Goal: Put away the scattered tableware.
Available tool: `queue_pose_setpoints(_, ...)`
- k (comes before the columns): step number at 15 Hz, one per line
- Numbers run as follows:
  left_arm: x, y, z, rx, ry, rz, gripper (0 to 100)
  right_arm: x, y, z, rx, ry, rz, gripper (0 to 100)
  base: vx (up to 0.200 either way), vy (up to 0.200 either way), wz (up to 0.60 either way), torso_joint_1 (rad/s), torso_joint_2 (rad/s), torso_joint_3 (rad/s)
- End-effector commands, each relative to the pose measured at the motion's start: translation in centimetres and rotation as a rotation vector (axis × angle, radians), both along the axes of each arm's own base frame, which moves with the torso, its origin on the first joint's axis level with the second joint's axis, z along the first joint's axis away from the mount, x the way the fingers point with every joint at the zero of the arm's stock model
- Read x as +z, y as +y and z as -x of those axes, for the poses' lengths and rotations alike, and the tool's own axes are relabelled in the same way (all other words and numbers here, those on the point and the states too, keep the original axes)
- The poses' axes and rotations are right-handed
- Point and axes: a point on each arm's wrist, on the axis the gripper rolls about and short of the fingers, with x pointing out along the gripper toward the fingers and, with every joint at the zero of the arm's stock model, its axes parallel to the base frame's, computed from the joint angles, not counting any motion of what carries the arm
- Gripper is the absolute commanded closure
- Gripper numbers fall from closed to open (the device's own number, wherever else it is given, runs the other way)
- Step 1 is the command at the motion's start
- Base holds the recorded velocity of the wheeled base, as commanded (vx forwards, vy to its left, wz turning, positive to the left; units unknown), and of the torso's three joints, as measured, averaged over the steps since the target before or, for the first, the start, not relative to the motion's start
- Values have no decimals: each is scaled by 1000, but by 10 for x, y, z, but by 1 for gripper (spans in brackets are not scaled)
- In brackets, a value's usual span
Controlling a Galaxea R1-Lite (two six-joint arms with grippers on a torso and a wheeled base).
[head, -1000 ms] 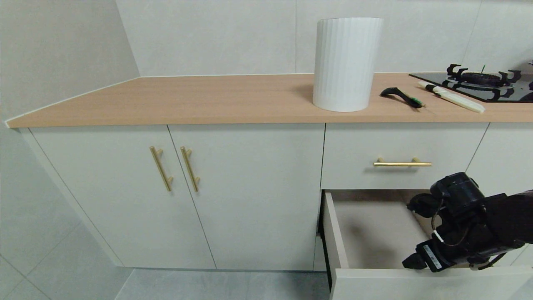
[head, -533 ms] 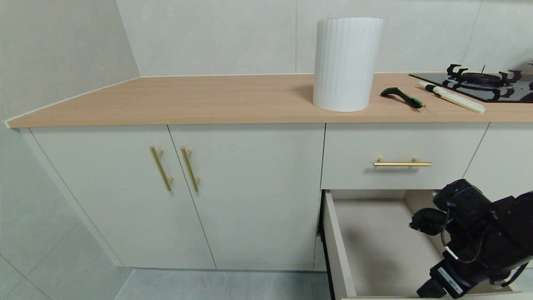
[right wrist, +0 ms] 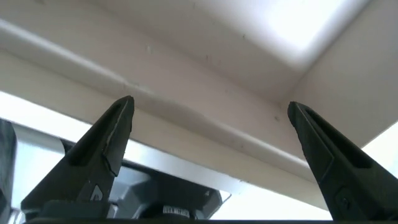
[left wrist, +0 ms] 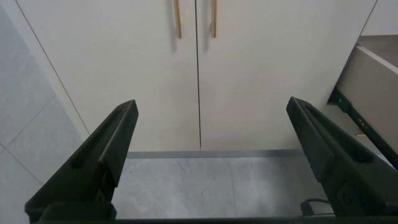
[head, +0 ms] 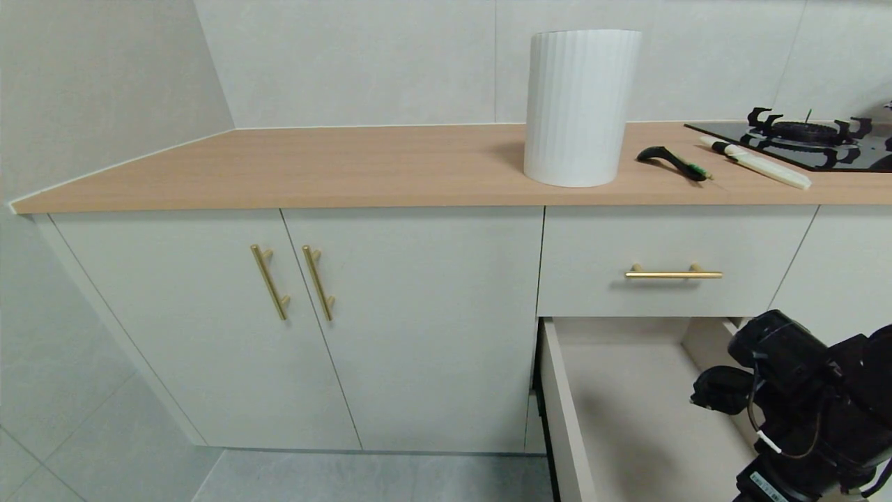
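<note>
On the wooden countertop (head: 348, 167) lie a black-handled utensil (head: 670, 161) and a long white knife (head: 756, 162), both to the right of a tall white ribbed container (head: 580, 104). Below them the lower drawer (head: 564, 390) stands pulled out, and the part of its inside that I can see is bare. My right arm (head: 801, 404) hangs over the drawer's front right part. My right gripper (right wrist: 208, 109) is open, with the drawer's pale rim (right wrist: 205, 134) running across between its fingers. My left gripper (left wrist: 211, 109) is open and holds nothing, low in front of the cabinet doors (left wrist: 199, 62).
A black hob with a burner (head: 808, 136) sits at the counter's far right. The upper drawer with a gold handle (head: 673, 275) is closed, as are the two doors with gold handles (head: 293, 279). A wall bounds the counter at the left. Grey floor tiles (left wrist: 186, 186) lie below.
The lower drawer has slid farther out toward me, its front panel passing below the picture. My right arm has moved back with it.
</note>
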Motion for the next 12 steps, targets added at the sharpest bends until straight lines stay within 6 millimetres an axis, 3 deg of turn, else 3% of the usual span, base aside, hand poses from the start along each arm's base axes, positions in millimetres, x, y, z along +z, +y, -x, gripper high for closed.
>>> queue_pose_setpoints(1,0,0,0,1,0,0,0,7,1,-6,-12,-39,-15,0,0,0,0,0,0,0)
queue_pose_setpoints(5,0,0,0,1,0,0,0,48,6,-23,-218,-231,-165,0,0,0,0,0,0,0)
queue_pose_setpoints(12,0,0,0,1,0,0,0,62,2,-29,-269,-421,-260,0,0,0,0,0,0,0)
